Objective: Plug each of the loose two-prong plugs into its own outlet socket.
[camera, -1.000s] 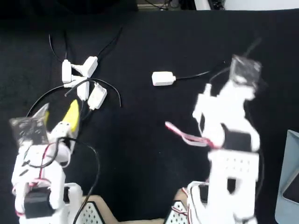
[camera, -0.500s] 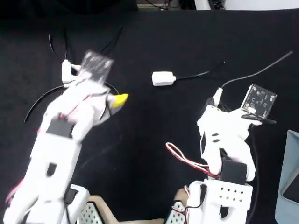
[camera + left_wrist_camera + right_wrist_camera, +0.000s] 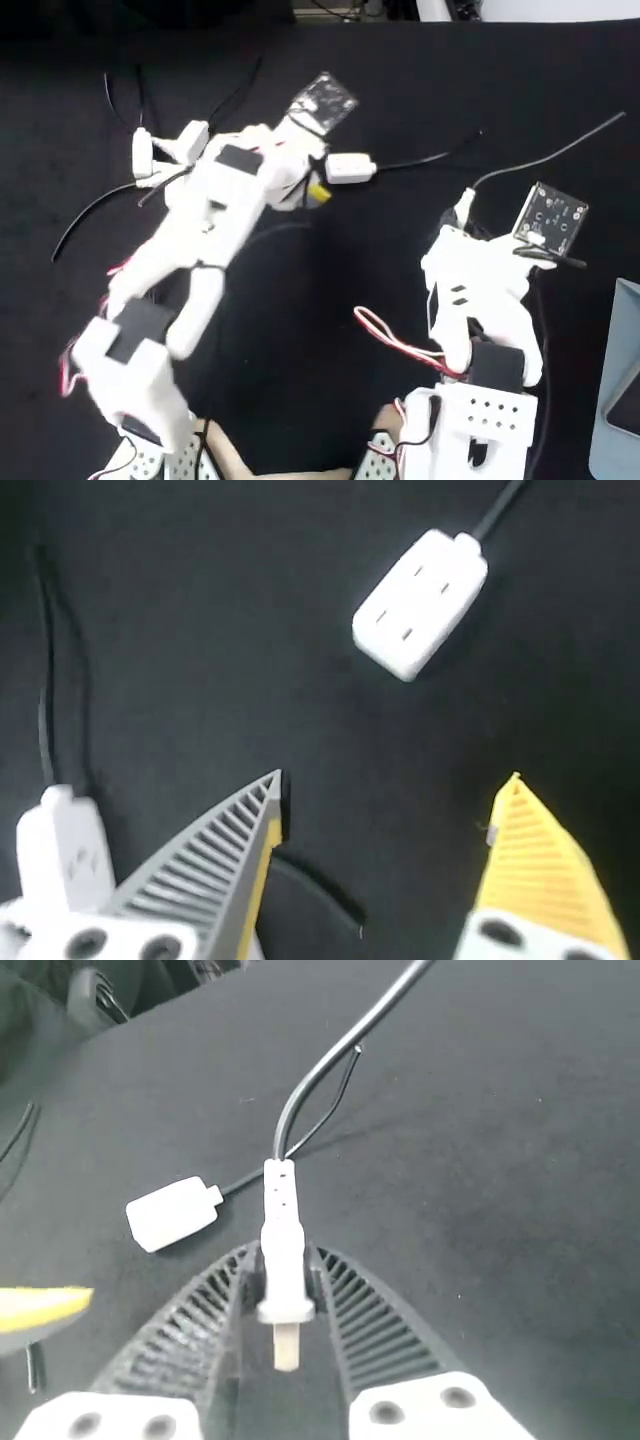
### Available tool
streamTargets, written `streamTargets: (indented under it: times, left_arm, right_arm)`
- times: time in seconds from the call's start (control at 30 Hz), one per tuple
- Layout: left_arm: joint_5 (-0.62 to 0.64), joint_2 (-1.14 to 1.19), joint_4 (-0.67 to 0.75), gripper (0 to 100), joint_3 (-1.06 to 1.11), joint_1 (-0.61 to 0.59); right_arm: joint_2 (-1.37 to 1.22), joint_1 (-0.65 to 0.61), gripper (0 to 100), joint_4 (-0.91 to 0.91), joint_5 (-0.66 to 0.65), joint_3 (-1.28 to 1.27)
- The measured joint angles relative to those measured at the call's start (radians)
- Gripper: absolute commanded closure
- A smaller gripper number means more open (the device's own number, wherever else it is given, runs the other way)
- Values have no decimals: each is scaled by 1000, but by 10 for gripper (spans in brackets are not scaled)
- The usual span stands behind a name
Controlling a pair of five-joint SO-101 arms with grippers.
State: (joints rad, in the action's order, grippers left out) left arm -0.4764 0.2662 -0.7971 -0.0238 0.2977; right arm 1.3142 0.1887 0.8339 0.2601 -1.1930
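A white outlet socket (image 3: 350, 168) on a black cord lies at mid-table; it also shows as socket (image 3: 420, 605) and socket (image 3: 172, 1213). My left arm stretches across the table, and its left gripper (image 3: 318, 188) hangs just left of the socket. That left gripper (image 3: 395, 780) is open, with nothing between its grey and yellow fingers. The right gripper (image 3: 283, 1255) is shut on a white two-prong plug (image 3: 283, 1250), blades toward the wrist. In the high view the right gripper (image 3: 462, 215) sits right of the socket. Loose white connectors (image 3: 142, 152) lie at the far left, partly hidden by the left arm.
Black cords (image 3: 110, 195) loop around the connector cluster at the left. The held plug's cord (image 3: 560, 150) runs off to the back right. A grey-blue container (image 3: 618, 390) stands at the right edge. Another outlet socket (image 3: 60, 845) lies close to the left gripper's grey finger.
The left arm has swung from the near left, past the connector cluster, over to the outlet socket. The right arm has tilted its gripper a little and is now still.
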Motion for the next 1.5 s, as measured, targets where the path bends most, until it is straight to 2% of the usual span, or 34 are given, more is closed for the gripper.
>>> streamTargets:
  times: [0.43, 0.8, 1.03, 1.3, 1.4, 1.5]
  left_arm:
    - [-63, 419, 0, 679, -434, 40]
    - [-63, 603, -21, 680, -620, 72]
    - [-66, 649, -29, 823, -669, 87]
    - [-69, 651, -34, 923, -672, 92]
    - [-69, 651, -87, 945, -695, 92]
    - [-68, 651, -204, 949, -750, 92]
  right_arm:
    - [0, 0, 986, 0, 0, 0]
    - [3, 0, 986, 0, 0, 0]
    - [3, 0, 986, 0, 0, 0]
    - [3, 0, 986, 0, 0, 0]
    - [3, 0, 986, 0, 0, 0]
    - [3, 0, 986, 0, 0, 0]
